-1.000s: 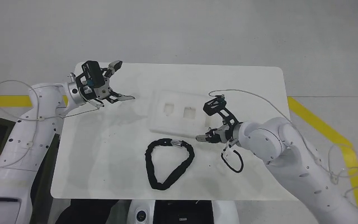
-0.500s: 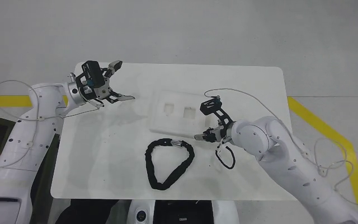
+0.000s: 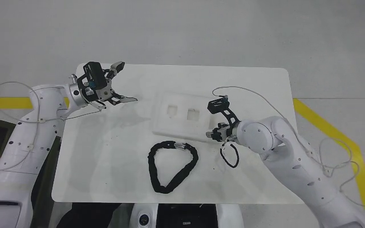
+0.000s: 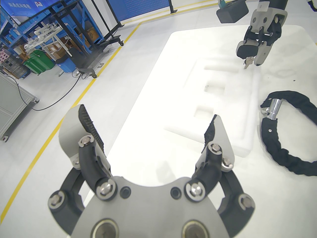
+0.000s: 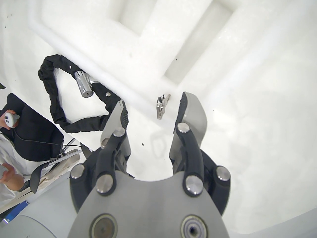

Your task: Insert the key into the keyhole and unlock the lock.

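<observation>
The white table (image 3: 108, 165) bears a foam tray (image 3: 178, 122), chain lock (image 3: 150, 166) and key (image 5: 161, 106).

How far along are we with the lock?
Done: nothing yet; the chain lock lies closed on the table. In hand: the right gripper is open astride the key, which stands on the foam tray. To do: grasp the key, insert it into the silver cylinder, turn. The left gripper hovers open, away.

Left tool (image 4: 148, 115) held raised, fingers spread wide, right tool (image 5: 153, 101) pointing downward, fingers parted
</observation>
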`<state>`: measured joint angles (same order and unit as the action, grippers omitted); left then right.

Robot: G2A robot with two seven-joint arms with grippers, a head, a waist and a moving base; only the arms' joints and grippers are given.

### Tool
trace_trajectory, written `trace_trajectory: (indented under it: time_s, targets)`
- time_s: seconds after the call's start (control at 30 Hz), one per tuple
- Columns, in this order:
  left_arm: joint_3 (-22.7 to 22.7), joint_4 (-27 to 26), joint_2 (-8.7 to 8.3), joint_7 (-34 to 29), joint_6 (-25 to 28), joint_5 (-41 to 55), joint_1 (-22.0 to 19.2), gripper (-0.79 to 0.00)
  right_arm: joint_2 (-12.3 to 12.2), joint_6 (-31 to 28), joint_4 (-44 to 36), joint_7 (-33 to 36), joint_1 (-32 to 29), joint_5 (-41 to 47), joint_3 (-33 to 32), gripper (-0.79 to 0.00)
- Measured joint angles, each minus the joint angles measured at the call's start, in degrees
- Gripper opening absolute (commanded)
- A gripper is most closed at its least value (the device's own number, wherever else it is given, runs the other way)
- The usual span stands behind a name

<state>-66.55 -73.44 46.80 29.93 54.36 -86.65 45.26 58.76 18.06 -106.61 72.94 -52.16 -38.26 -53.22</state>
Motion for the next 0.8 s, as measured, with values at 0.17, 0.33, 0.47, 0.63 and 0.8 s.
trace_trajectory:
  time_s: [0.17,0.33,0.47,0.63,0.8]
  targets:
    - [0.00,0.00,0.00,0.00,0.00,0.00,0.00,0.000,0.04,0.23,-0.27,0.39,-0.25,-0.24,-0.35,-0.536]
    - [0.00,0.00,0.00,0.00,0.00,0.00,0.00,0.000,0.23,0.37,0.28,0.35,-0.14,-0.43,-0.22,-0.551]
    - [0.00,0.00,0.00,0.00,0.00,0.00,0.00,0.000,0.44,0.63,1.05,0.23,0.08,-0.83,0.04,-0.588]
    - [0.00,0.00,0.00,0.00,0.00,0.00,0.00,0.000,0.66,0.90,1.74,0.14,0.16,-1.20,0.39,-0.696]
    - [0.00,0.00,0.00,0.00,0.00,0.00,0.00,0.000,0.85,1.17,2.14,0.28,0.25,-1.59,0.48,-0.785]
